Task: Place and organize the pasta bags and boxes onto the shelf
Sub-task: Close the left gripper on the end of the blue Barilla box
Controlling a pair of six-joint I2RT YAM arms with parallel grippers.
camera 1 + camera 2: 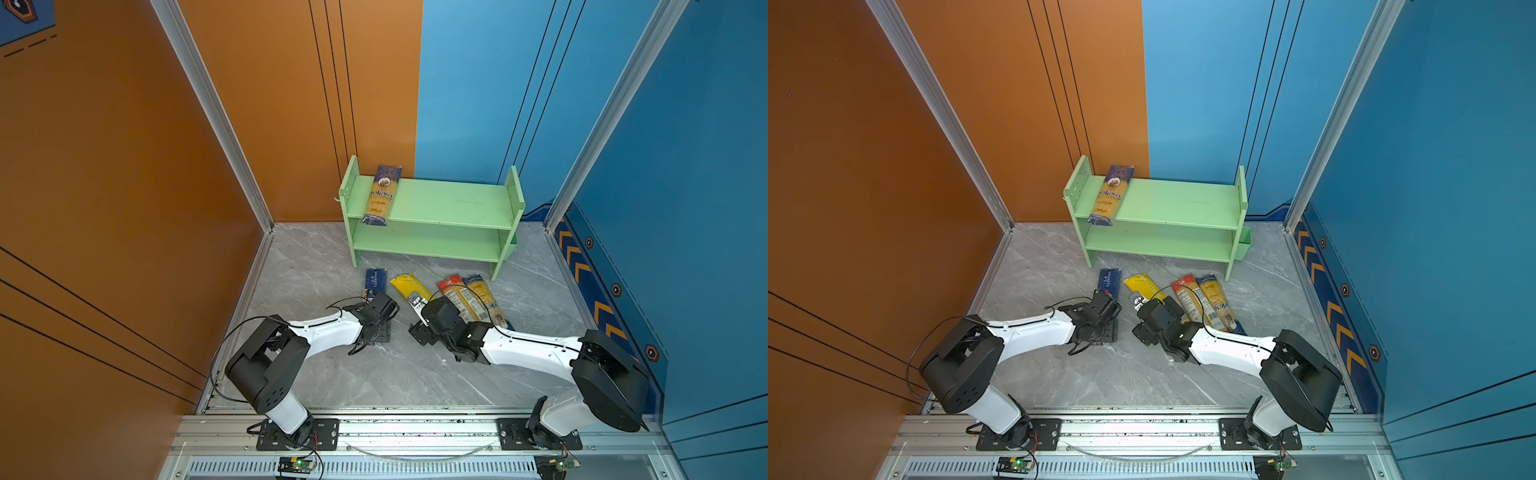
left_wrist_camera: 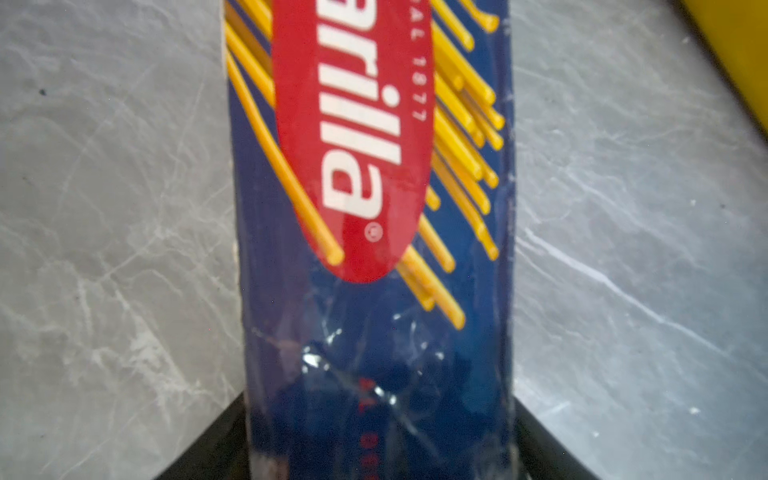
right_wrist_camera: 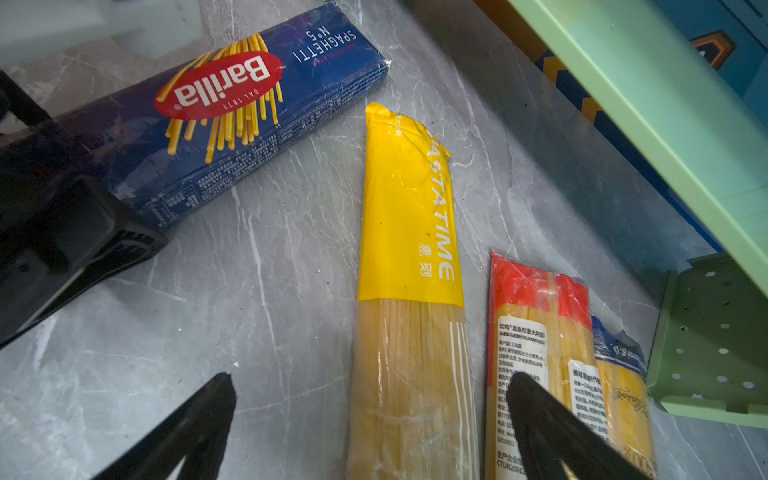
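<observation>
Now left jaws are closing on Barilla box (image 2: 376,328); right jaws gape astride Pastatime pack (image 3: 409,249).

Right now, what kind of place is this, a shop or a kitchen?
Probably neither: a robot test booth. The left arm and right arm are bolted to a metal rail, the orange wall and blue wall are plain panels, and there's one small green shelf.

blue box (image 3: 249,124) reads Barilla Spaghetti, yellow bag (image 3: 409,291) Pasta Time
</observation>
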